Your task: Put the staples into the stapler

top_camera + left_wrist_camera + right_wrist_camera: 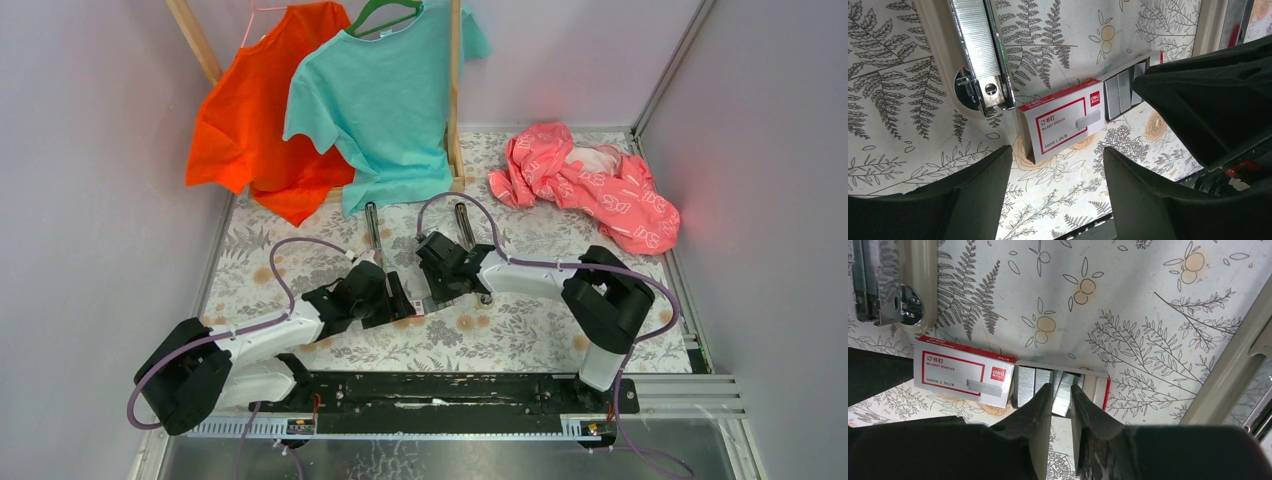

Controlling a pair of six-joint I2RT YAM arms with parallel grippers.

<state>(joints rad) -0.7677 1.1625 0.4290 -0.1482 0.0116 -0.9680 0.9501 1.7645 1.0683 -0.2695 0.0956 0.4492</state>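
Right wrist view: right gripper [1061, 392] jaws part open around one staple strip [1066, 377] in box [963, 371]; lift straight, level. Left gripper [1055, 152] jaws apart, could steady box.

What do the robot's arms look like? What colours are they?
The left arm and right arm each have white tube-shaped middle parts between chunky black joints. A thin purple cable loops along each one. The jaws are plain black wedges, with no markings I can see. Both arms sit on a black bar.
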